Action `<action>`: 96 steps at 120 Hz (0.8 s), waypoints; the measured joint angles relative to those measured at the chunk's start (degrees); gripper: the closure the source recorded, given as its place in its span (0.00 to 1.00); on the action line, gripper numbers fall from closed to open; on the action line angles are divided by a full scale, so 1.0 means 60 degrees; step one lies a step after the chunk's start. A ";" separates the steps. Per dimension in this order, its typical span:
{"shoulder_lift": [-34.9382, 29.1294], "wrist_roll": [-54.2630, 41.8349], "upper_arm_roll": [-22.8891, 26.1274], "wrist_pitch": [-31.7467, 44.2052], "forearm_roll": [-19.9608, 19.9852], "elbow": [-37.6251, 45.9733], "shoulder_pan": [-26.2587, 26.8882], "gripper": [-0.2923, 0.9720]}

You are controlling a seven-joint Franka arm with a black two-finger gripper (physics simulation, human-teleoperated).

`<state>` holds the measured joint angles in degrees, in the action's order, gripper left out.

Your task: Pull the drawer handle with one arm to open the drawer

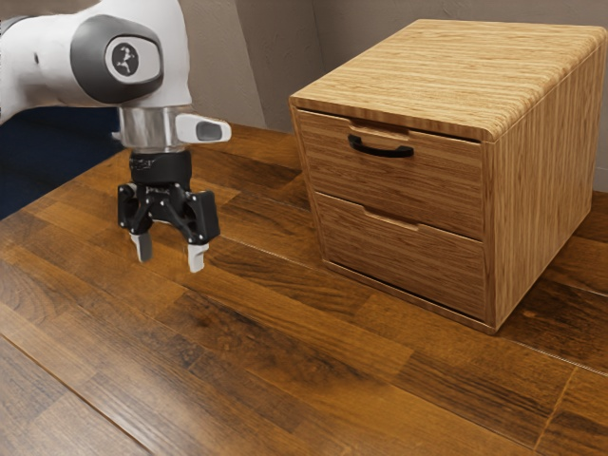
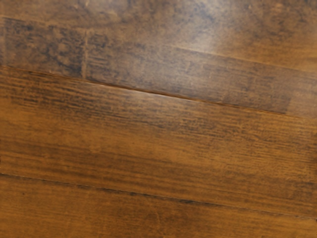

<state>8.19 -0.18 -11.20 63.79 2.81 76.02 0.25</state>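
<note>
The exterior view looks from beside the arm, slightly above, across the counter [image 1: 285, 380] toward the cabinet [image 1: 532, 190] at middling range. The wrist view faces straight down from the hand [image 1: 169, 259], close over the counter; both share its dark planks

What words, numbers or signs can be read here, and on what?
No readable words or numbers anywhere.
A black logo on the light round cap of the arm: a figure, no letters.
Any marks on the black body of the gripper: too small to read.
The cabinet, its handle and the table: nothing written.
</note>
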 joint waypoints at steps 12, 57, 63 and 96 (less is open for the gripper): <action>0.0013 -0.0008 0.0002 0.1107 -0.0002 0.0028 0.0083 0.23; -0.1293 0.3796 0.0532 0.2698 0.0402 -0.0884 -0.0981 0.23; -0.0994 0.4761 0.0561 0.3061 0.0106 -0.0819 -0.0946 0.23; 0.0047 0.8724 0.0685 0.4757 -0.0252 -0.0796 0.0614 0.23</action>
<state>8.48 52.17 -7.09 92.33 1.30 71.24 3.93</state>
